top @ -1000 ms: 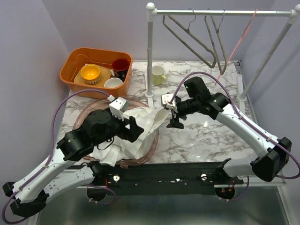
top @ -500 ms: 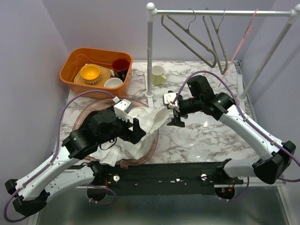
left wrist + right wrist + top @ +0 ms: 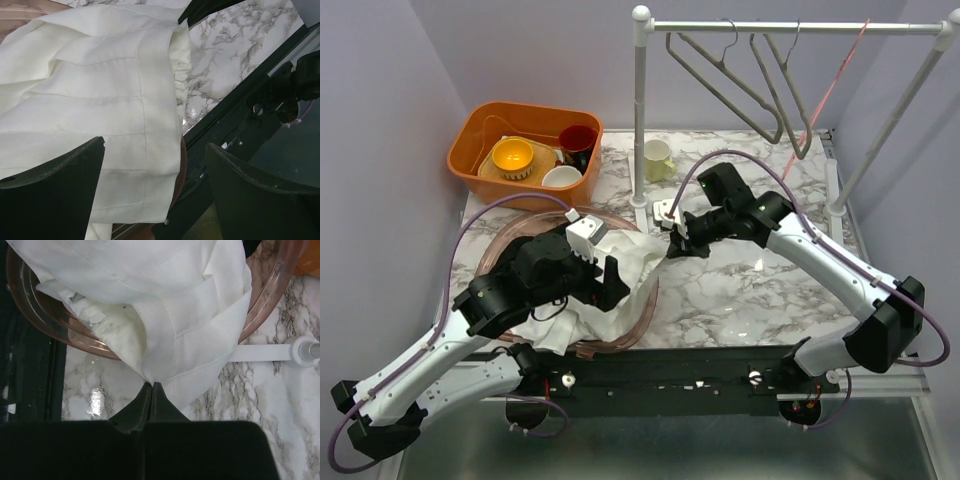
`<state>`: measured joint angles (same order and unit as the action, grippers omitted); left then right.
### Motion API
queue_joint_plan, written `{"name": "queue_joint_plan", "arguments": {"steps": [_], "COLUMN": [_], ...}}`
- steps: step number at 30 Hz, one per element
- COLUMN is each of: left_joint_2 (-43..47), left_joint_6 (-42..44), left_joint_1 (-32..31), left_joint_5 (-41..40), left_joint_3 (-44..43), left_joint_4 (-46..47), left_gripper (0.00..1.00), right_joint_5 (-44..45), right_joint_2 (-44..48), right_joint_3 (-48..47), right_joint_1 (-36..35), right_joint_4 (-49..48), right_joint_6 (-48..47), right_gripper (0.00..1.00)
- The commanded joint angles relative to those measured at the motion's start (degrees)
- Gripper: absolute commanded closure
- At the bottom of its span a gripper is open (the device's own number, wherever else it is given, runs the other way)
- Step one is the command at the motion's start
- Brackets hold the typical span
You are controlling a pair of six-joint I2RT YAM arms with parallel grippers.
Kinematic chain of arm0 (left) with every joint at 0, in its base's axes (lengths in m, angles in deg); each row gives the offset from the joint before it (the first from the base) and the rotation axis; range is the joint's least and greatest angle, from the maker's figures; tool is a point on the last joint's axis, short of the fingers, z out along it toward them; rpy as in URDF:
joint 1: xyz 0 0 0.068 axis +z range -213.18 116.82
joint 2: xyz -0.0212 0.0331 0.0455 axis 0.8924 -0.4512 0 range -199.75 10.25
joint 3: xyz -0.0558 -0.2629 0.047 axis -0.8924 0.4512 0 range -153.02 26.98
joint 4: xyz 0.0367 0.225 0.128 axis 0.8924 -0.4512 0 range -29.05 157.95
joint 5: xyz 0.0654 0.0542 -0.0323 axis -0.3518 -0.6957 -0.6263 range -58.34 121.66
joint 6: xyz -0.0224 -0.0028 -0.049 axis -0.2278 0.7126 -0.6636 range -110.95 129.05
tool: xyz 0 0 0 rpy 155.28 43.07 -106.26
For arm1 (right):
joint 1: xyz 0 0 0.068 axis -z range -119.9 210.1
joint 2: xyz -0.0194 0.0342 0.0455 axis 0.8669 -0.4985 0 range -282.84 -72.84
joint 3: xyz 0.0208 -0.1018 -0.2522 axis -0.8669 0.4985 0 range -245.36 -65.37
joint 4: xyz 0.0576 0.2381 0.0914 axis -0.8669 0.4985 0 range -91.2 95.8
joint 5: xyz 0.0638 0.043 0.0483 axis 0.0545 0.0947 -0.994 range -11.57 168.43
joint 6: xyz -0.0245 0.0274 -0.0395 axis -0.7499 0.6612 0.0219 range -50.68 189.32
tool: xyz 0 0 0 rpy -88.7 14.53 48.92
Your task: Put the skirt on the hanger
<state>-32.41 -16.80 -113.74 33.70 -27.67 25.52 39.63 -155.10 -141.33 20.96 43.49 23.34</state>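
The white skirt [image 3: 620, 262] lies crumpled in a shallow translucent brown bowl [image 3: 651, 297] at the table's left. My right gripper [image 3: 676, 243] is at the skirt's right corner; in the right wrist view its jaws [image 3: 151, 385] are shut, with the skirt's [image 3: 170, 305] edge drawn to a point between the tips. My left gripper [image 3: 156, 145] hangs open over the skirt's [image 3: 100, 90] hem, holding nothing. Grey hangers [image 3: 725, 80] hang on the rail at the back right, apart from both grippers.
An orange bin [image 3: 470, 140] with bowls and cups stands at the back left. A pale yellow mug [image 3: 658, 160] sits by the rack's white post [image 3: 640, 110]. A thin pink hanger [image 3: 830, 85] hangs further right on the rail. The black frame [image 3: 235, 120] runs along the near edge.
My right gripper has closed at the skirt's corner. The left arm has hardly shifted and stays open.
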Motion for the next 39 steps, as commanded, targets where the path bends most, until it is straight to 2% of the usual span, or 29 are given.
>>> {"name": "queue_joint_plan", "arguments": {"steps": [1, 8, 13, 16, 19, 24, 31, 36, 39], "left_joint_2": [0.6, -2.8, -6.8, -9.4, -12.2, -16.0, -22.0, -25.1, -28.0], "left_joint_6": [3.3, 9.1, 11.4, 11.7, 11.2, 8.7, 3.5, -0.4, -2.5], "left_joint_1": [0.2, 0.2, 0.2, 0.2, 0.1, 0.1, -2.3, -5.9, -9.2], "left_joint_5": [1.4, 5.9, 10.6, 12.6, 15.3, 19.3, 21.4, 17.6, 12.7], "left_joint_3": [-5.8, -17.1, -23.0, -23.2, -22.1, -19.2, -12.4, -7.1, -4.1], "left_joint_4": [-1.0, 0.9, 4.5, 7.0, 9.7, 16.6, 26.0, 32.9, 35.4], "left_gripper": [0.08, 0.07, 0.03, 0.02, 0.02, 0.03, 0.03, 0.03, 0.03], "right_joint_5": [3.5, 13.2, 16.9, 20.9, 25.3, 30.5, 33.2, 26.2, 24.4], "right_joint_2": [5.4, 18.2, 26.1, 31.1, 35.1, 37.6, 36.2, 33.8, 33.5], "right_joint_3": [-8.8, -18.7, -22.6, -22.6, -17.8, 0.0, 16.8, 23.2, 26.8], "right_joint_1": [-0.5, 1.0, 7.3, 11.8, 13.5, 14.0, 17.9, 27.0, 28.4], "right_joint_4": [6.1, 10.8, 14.2, 13.4, 11.4, 6.0, -6.9, -10.4, -10.2], "right_joint_6": [4.1, 8.4, 9.3, 9.9, 10.6, 13.4, 17.8, 18.6, 17.1], "right_gripper": [0.99, 0.99, 0.99, 1.00, 0.99, 0.99, 0.99, 0.99, 0.99]}}
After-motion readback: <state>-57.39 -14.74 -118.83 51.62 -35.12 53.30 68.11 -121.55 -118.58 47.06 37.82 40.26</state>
